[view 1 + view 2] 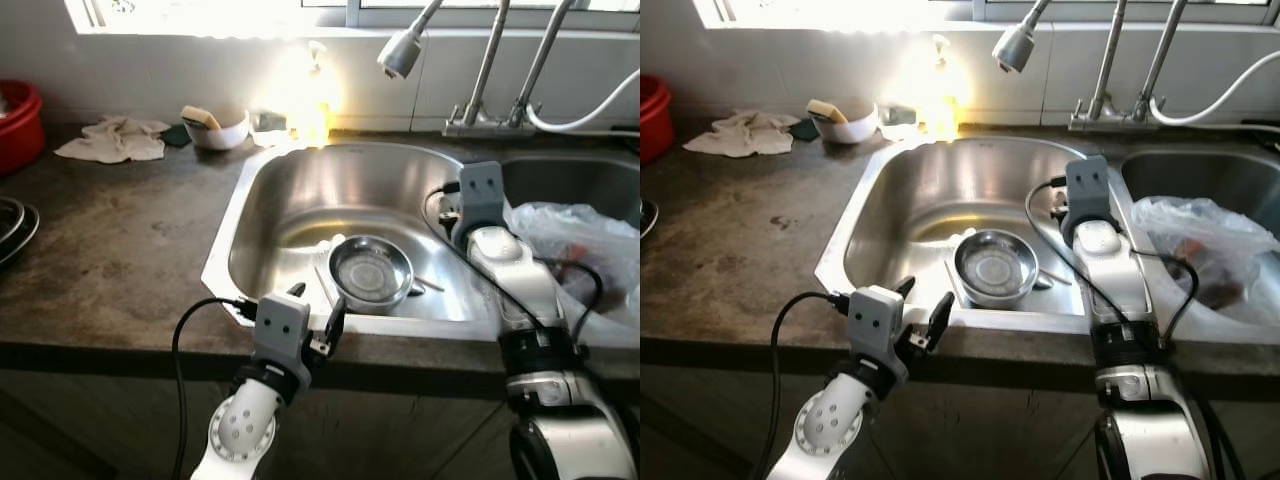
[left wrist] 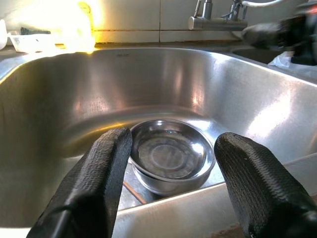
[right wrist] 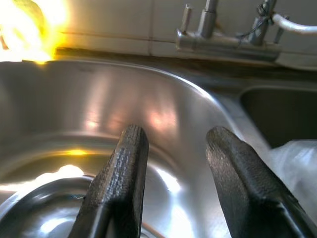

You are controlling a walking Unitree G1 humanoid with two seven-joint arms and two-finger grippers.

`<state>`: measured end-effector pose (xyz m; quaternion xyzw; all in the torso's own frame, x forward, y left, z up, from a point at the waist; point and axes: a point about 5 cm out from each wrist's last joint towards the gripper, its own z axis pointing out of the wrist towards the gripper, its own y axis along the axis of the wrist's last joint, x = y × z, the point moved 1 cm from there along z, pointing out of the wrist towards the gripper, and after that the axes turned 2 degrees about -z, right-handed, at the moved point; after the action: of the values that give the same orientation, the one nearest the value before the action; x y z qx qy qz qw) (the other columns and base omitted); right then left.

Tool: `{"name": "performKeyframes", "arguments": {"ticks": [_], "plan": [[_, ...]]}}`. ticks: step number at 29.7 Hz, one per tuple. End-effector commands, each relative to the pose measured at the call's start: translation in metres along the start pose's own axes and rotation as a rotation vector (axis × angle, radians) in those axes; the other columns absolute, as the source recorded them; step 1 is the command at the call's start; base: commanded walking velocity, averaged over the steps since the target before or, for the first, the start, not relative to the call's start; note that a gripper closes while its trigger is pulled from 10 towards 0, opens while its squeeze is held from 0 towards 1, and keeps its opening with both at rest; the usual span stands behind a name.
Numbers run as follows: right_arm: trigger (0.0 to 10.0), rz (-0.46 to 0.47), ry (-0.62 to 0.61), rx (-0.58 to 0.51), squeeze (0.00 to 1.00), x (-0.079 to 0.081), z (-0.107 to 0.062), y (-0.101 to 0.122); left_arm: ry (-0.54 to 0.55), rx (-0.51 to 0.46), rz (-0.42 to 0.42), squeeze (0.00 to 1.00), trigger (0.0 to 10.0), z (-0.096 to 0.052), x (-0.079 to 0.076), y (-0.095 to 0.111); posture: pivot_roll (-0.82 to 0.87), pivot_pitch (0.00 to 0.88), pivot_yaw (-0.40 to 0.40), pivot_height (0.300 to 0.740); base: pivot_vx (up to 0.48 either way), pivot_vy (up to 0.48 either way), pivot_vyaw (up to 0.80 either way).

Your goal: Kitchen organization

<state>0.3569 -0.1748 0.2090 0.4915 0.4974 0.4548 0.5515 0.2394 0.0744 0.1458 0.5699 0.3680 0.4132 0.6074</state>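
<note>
At the sink's (image 1: 235,215) near rim, the left gripper (image 1: 316,312) hangs with fingers spread, holding nothing. Just beyond the rim a steel bowl (image 1: 371,273) sits upright on the basin floor, open basin behind it. Above the divider, the right gripper (image 3: 173,168) hovers, fingers apart, beside a plastic bag (image 1: 575,240).

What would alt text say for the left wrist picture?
Two open black fingers of the left gripper frame a small steel bowl sitting in a shiny steel sink. Behind it are a tap and a glaring bright patch on the wall.
</note>
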Motion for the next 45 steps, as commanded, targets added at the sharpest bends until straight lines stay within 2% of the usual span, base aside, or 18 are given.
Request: {"name": "performKeyframes", "arguments": {"ticks": [1,2,4,6,7,8,10,11,12,14,18,30,37,41,45], "plan": [[10.0,0.029,0.004,-0.081,0.0,-0.002,-0.006,0.017,0.031,0.124,-0.002,0.0,10.0,-0.005,0.007,-0.025,0.12,0.042,-0.045,0.74,0.0,0.0,0.0],[10.0,0.011,0.002,-0.084,0.0,-0.002,-0.011,0.016,0.035,0.121,0.0,0.0,10.0,-0.005,0.009,-0.024,0.12,0.042,-0.044,0.74,0.0,0.0,0.0],[10.0,-0.113,0.024,-0.141,0.0,0.002,-0.026,0.015,0.043,0.111,0.002,0.0,10.0,-0.003,0.011,-0.022,0.12,0.038,-0.04,0.74,0.0,0.0,0.0],[10.0,-0.049,0.139,-0.2,0.0,0.014,-0.044,0.015,0.048,0.085,0.003,0.0,10.0,0.0,0.012,-0.015,0.11,0.037,-0.038,0.74,0.0,0.0,0.0],[10.0,-0.03,0.163,-0.229,0.0,0.017,-0.058,0.013,0.053,0.066,0.0,0.0,10.0,0.003,0.012,-0.01,0.11,0.033,-0.036,0.74,0.0,0.0,0.0],[10.0,-0.03,0.163,-0.229,0.0,0.017,-0.058,0.013,0.053,0.066,0.0,0.0,10.0,0.003,0.012,-0.01,0.11,0.033,-0.036,0.74,0.0,0.0,0.0],[10.0,-0.063,0.173,-0.255,0.0,0.021,-0.078,0.007,0.057,0.052,-0.004,0.0,10.0,0.005,0.012,-0.008,0.1,0.027,-0.029,0.74,0.0,0.0,0.0],[10.0,-0.063,0.173,-0.255,0.0,0.021,-0.078,0.007,0.057,0.052,-0.004,0.0,10.0,0.005,0.012,-0.008,0.1,0.027,-0.029,0.74,0.0,0.0,0.0],[10.0,-0.051,0.191,-0.254,0.0,0.023,-0.087,0.003,0.057,0.051,-0.001,0.0,10.0,0.005,0.012,-0.008,0.1,0.024,-0.025,0.74,0.0,0.0,0.0],[10.0,-0.027,0.182,-0.24,0.0,0.022,-0.094,0.0,0.058,0.049,0.002,0.0,10.0,0.005,0.013,-0.008,0.1,0.019,-0.024,0.74,0.0,0.0,0.0],[10.0,0.018,0.147,-0.216,0.0,0.019,-0.098,-0.004,0.061,0.05,0.001,0.0,10.0,0.005,0.015,-0.009,0.09,0.015,-0.018,0.74,0.0,0.0,0.0],[10.0,0.034,0.142,-0.202,0.0,0.025,-0.097,-0.007,0.068,0.076,0.027,0.0,10.0,0.001,0.018,-0.017,0.1,0.014,-0.016,0.74,0.0,0.0,0.0],[10.0,0.059,0.153,-0.173,0.0,0.034,-0.097,-0.011,0.082,0.085,0.025,0.0,10.0,-0.001,0.02,-0.019,0.1,0.022,-0.015,0.74,-0.319,0.0,0.0],[10.0,0.058,0.153,-0.164,0.0,0.034,-0.096,-0.014,0.088,0.1,0.001,0.0,10.0,-0.002,0.019,-0.022,0.1,0.027,-0.013,0.74,-0.347,0.0,0.0],[10.0,0.059,0.147,-0.156,0.0,0.034,-0.094,-0.014,0.081,0.103,0.012,0.0,10.0,-0.003,0.018,-0.023,0.1,0.029,-0.014,0.74,-0.355,0.0,0.0]]}}
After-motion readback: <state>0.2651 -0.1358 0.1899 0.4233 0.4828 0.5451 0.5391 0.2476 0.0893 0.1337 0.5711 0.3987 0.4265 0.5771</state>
